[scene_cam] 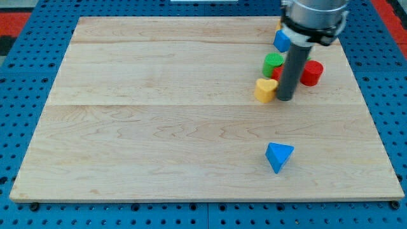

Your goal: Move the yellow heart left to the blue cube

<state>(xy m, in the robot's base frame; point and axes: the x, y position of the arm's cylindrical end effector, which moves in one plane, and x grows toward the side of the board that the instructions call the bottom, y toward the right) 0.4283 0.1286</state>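
Note:
The yellow heart (pixel 264 90) lies on the wooden board (pixel 159 127) at the upper right. My tip (pixel 285 99) rests on the board right beside it, on its right side, touching or nearly touching it. The blue cube (pixel 282 41) sits near the view's top right, partly hidden behind the arm. A green round block (pixel 273 63) stands just above the yellow heart. A red round block (pixel 312 72) sits to the right of the rod, and another red piece (pixel 278 72) shows just left of the rod under the green block.
A blue triangular block (pixel 278 156) lies lower down, below the yellow heart near the board's bottom right. The board sits on a blue perforated table (pixel 25 127). The arm's body (pixel 313 18) hangs over the top right corner.

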